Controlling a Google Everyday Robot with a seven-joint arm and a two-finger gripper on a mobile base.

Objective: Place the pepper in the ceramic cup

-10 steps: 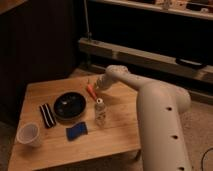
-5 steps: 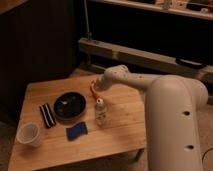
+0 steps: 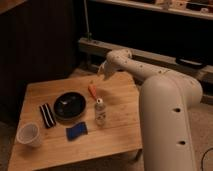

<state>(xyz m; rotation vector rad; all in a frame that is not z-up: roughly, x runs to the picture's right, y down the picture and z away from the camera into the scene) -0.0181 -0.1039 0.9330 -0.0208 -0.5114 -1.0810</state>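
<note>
The pepper [image 3: 92,90] is seen lying on the desk [image 3: 119,131], near the back edge and about halfway across. It is small, thin and orange-red. It is found just beside the black bowl [image 3: 69,106], at the bowl's far right side. Whether the two touch cannot be told. A small clear bottle [image 3: 100,111] with a white cap is stood upright near the pepper, a little closer to the front, on the right of the bowl.

The cup [image 3: 28,135] is found well apart from the pepper, by the front left corner of the desk. It is pale, stood upright, and wider at the top than at the bottom. A flat black thing with pale stripes [image 3: 46,115] is laid between the cup and the bowl. A blue pad [image 3: 76,131] is laid in front of the bowl, between the cup and the bottle.

The claw [image 3: 102,71] is held in the air, just above the pepper and a little to its right. It is apart from the pepper, and the pepper is not held by it. Whether the claw is open or shut cannot be told.

The thick white arm [image 3: 165,110] is seen on the right side. It is bent over the back right corner of the desk.
</note>
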